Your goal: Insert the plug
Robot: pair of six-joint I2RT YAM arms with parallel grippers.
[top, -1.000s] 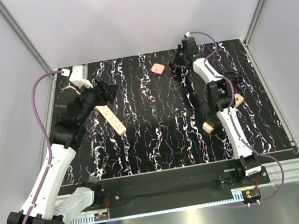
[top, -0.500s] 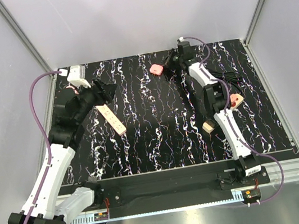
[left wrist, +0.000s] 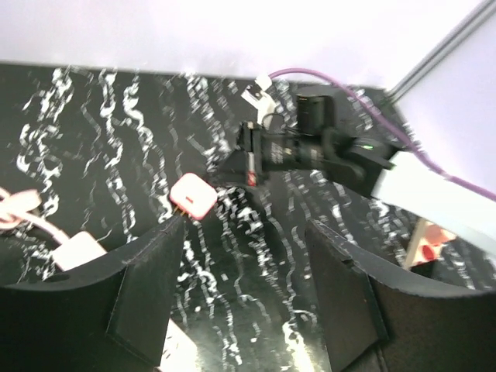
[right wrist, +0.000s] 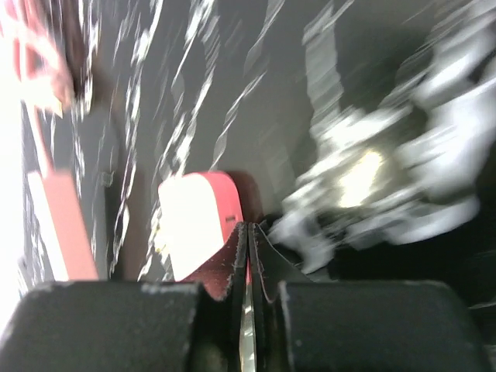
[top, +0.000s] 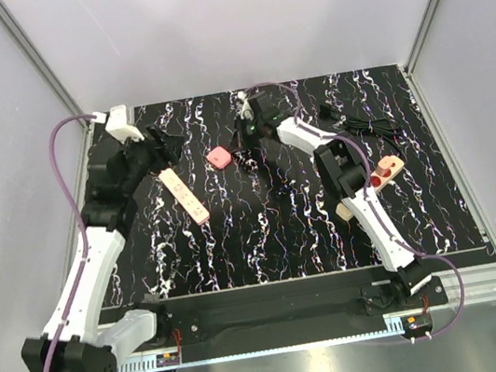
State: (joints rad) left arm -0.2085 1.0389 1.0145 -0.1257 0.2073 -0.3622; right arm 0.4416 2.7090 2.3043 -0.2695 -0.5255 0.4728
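1. The pinkish-red plug [top: 219,157] lies flat on the black marbled table [top: 275,238], in its far middle part, free of both arms; the left wrist view shows it [left wrist: 194,196] as a small rounded square.
2. The right gripper [top: 243,143] reaches across to just right of the plug; in the blurred right wrist view its fingers [right wrist: 229,267] are pressed together with nothing between them, and the plug [right wrist: 198,221] sits just past the left fingertip; whether they touch cannot be told.
3. The left gripper [top: 169,148] hangs over the far left of the table, spread wide and empty; its two dark fingers [left wrist: 147,298] frame the plug from a distance.
4. A long beige strip [top: 184,196] lies beside the left gripper; a shorter strip with red sockets [top: 385,171] rests at the right, near a small tan cube [top: 345,212]; a black cable [top: 366,126] lies coiled at the far right.
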